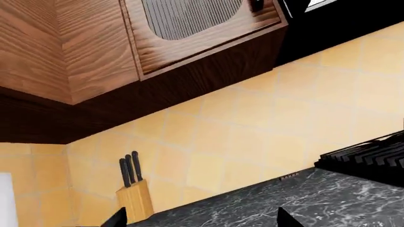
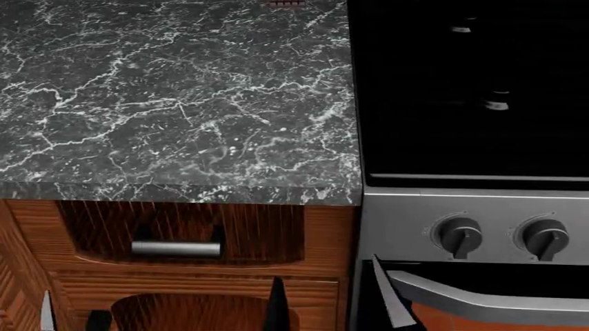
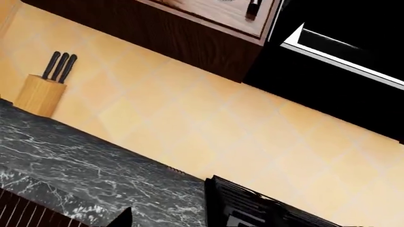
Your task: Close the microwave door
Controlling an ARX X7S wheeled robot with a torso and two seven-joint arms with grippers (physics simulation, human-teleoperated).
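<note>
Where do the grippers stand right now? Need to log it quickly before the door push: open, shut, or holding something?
Left gripper: open, holding nothing.
Right gripper: open, holding nothing.

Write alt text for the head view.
A dark marbled countertop fills the upper left, beside a black stove top with two control knobs on its steel front. Below the counter are a wooden drawer with a metal handle and dark fingers at the bottom edge.

Black white-veined countertop (image 2: pixel 175 96) — yellow tiles (image 1: pixel 252 137)
</note>
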